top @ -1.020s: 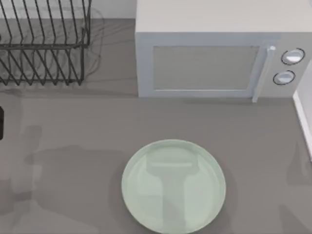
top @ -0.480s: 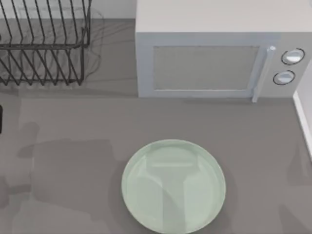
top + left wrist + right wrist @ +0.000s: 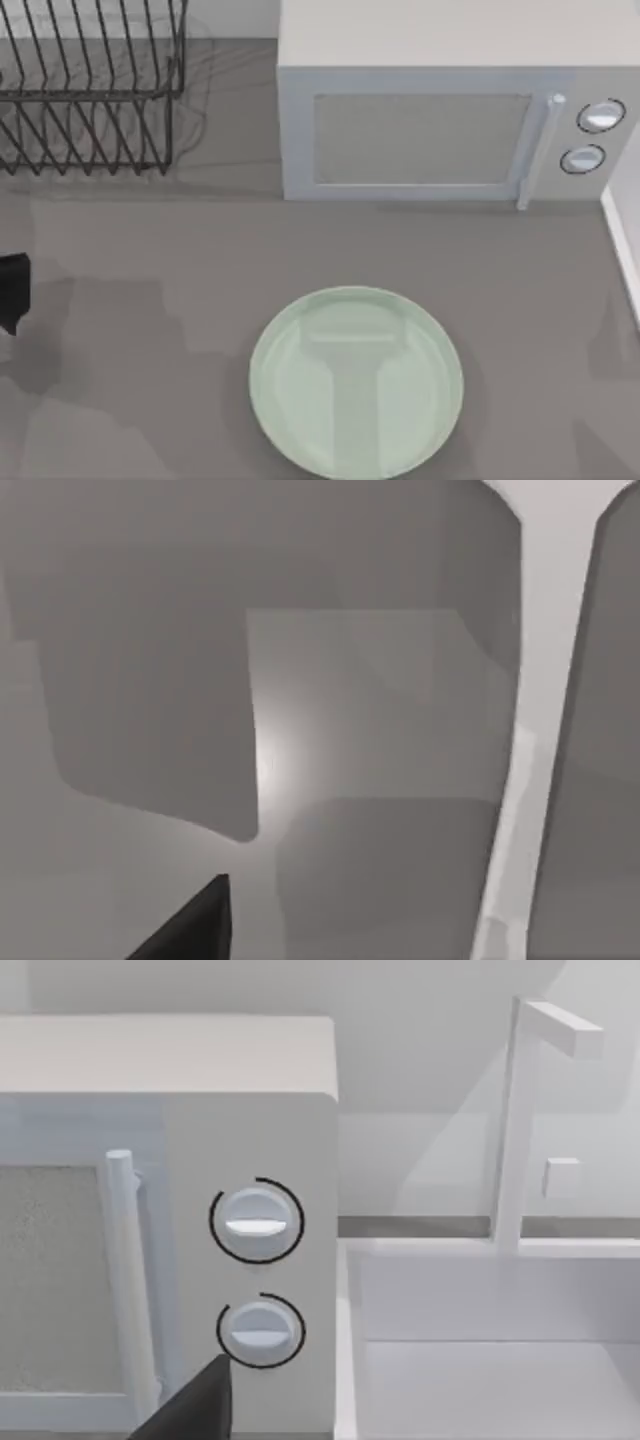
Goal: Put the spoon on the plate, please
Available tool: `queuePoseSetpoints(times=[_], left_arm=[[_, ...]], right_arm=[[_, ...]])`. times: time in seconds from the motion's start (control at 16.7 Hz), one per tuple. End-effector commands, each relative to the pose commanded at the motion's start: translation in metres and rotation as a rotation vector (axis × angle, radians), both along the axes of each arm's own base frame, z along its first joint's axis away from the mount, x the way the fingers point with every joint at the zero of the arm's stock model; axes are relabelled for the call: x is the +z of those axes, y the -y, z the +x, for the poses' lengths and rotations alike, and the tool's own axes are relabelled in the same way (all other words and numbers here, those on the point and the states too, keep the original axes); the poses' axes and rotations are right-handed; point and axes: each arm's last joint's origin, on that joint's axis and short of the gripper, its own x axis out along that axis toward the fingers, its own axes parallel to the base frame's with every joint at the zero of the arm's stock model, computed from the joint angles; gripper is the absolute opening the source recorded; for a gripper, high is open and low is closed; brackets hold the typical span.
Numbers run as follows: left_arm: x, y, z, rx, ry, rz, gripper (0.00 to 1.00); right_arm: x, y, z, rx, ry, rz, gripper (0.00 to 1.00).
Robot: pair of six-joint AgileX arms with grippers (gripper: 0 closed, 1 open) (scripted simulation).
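A long pale shape, probably the spoon [image 3: 540, 680], though the view is too poor to be sure, lies on the grey table [image 3: 150, 400] under the left arm. It stands apart from the dark tip of the left gripper [image 3: 190, 930], not touching it. Whether that claw is apart or together I cannot tell. The plate [image 3: 356, 380] sits bare near the table's front, well right of the left arm at the table's left edge. Behind it stand the microwave [image 3: 420, 130] and a wire rack [image 3: 90, 90]. The right gripper [image 3: 195, 1410] hangs facing the microwave's dials, its state likewise unclear.
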Motion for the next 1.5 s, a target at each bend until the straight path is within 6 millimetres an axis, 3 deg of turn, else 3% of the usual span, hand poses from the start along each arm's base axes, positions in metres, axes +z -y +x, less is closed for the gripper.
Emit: queuePoseSetpoints(times=[0.24,0.48,1.26,1.5], left_arm=[[-0.032,0.001,-0.005,0.000,-0.010,-0.002,1.00],[-0.033,0.001,-0.005,0.000,-0.011,-0.002,1.00],[-0.033,0.001,-0.005,0.000,-0.011,-0.002,0.02],[-0.033,0.001,-0.005,0.000,-0.011,-0.002,0.00]], right_arm=[[0.000,0.000,0.000,0.000,0.000,0.000,1.00],[0.000,0.000,0.000,0.000,0.000,0.000,1.00],[0.000,0.000,0.000,0.000,0.000,0.000,1.00],[0.000,0.000,0.000,0.000,0.000,0.000,1.00]])
